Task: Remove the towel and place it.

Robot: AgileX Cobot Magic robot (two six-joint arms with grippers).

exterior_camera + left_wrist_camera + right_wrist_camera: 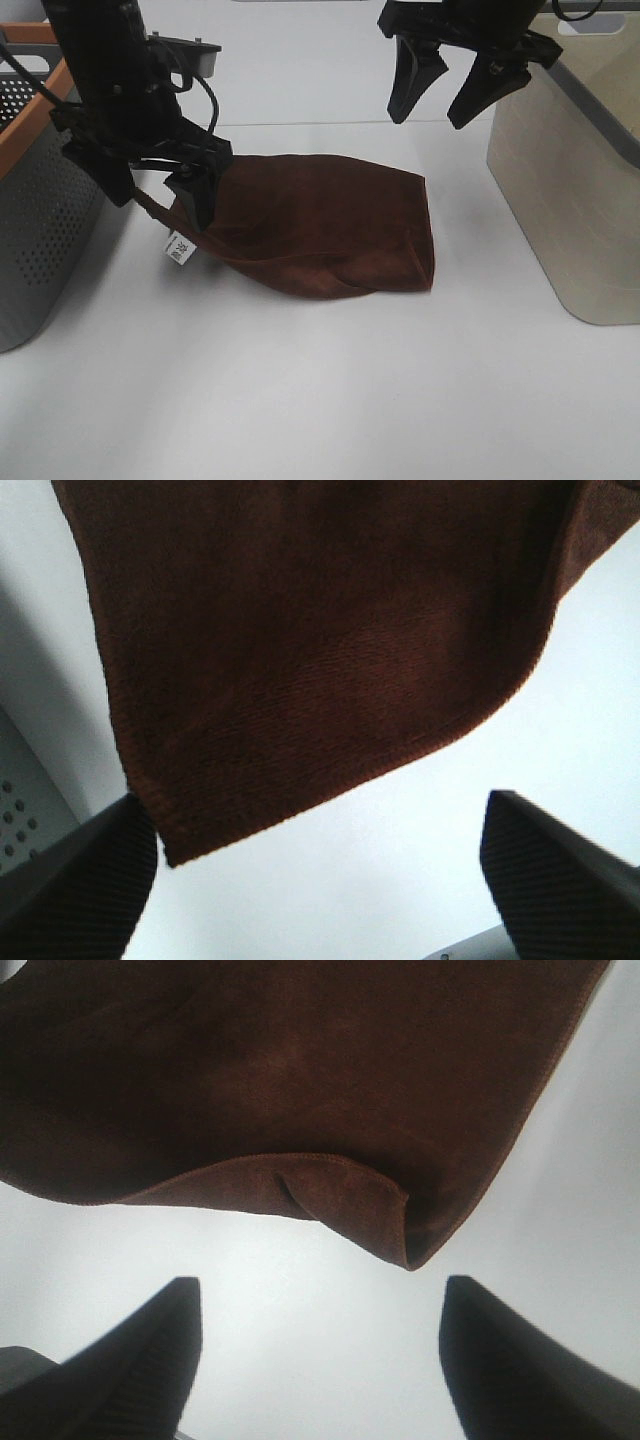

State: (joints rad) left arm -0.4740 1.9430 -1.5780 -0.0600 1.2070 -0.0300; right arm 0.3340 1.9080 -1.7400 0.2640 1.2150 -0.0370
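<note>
Left of the towel [320, 225] stands a grey perforated basket [40, 210]. The left claw [160, 190], spread, hangs over the towel's left corner (white tag there). The towel is mostly spread out over the counter [330, 400], its near edge still lifted. The right claw [450, 95], spread, hangs above the towel's right; a beige bin [570, 200] stands farther right.

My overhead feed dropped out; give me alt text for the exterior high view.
A dark reddish-brown towel is mostly spread out over a white table, released, its near edge still lifted. The left pincer hangs open at its left edge; the right pincer is raised and open. A grey basket stands left, a beige bin right.
</note>
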